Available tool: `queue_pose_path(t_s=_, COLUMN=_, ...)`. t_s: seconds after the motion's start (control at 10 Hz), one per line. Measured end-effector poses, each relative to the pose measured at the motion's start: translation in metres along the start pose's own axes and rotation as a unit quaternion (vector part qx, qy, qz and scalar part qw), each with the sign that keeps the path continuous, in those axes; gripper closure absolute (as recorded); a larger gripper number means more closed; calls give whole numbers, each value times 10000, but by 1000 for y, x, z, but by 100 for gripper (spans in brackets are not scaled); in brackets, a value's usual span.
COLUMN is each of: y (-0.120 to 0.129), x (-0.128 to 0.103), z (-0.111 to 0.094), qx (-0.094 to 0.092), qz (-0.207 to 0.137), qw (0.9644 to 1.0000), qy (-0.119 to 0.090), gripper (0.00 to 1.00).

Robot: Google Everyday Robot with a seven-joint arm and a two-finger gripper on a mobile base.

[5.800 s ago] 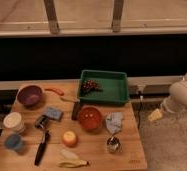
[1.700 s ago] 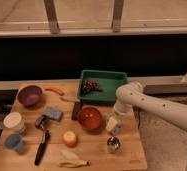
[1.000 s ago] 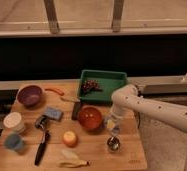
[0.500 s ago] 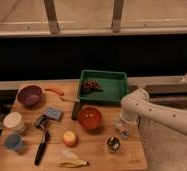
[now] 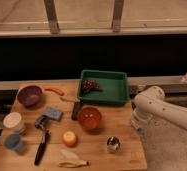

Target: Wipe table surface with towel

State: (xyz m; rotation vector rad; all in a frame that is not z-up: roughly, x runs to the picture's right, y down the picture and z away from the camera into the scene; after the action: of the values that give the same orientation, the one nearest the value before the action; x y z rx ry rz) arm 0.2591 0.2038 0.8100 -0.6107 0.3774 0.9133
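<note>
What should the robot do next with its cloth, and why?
Probably slide the gripper inward over the table surface, toward the orange bowl. It sits at the table's edge with jaws shut, seemingly on the towel, so the wood to wipe lies that way.

Noted table surface (image 5: 119, 124) was matt planked wood, far tray (image 5: 103, 96) smooth green plastic, orange bowl (image 5: 89, 118) glossy, near cup (image 5: 113, 144) shiny metal, and gripper (image 5: 138, 126) at table's right edge smooth, pale, hard-shelled.

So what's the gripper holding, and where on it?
The towel, between its fingertips. The gripper hangs shut at the right edge of the table surface; a bit of the towel can be made out in it.
</note>
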Motion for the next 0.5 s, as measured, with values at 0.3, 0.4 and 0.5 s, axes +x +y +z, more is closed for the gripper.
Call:
queue_pose_path(t_s=0.3, y=-7, x=-31, z=10, qx=96, qz=0, qw=9997, qy=223, gripper=100)
queue_pose_path(t_s=0.4, y=-3, x=-50, z=14, qx=109, qz=-75, qw=9996, qy=261, gripper=100)
queue_pose_path(t_s=0.5, y=0, x=-59, z=14, qx=111, qz=-127, qw=9995, qy=262, gripper=100)
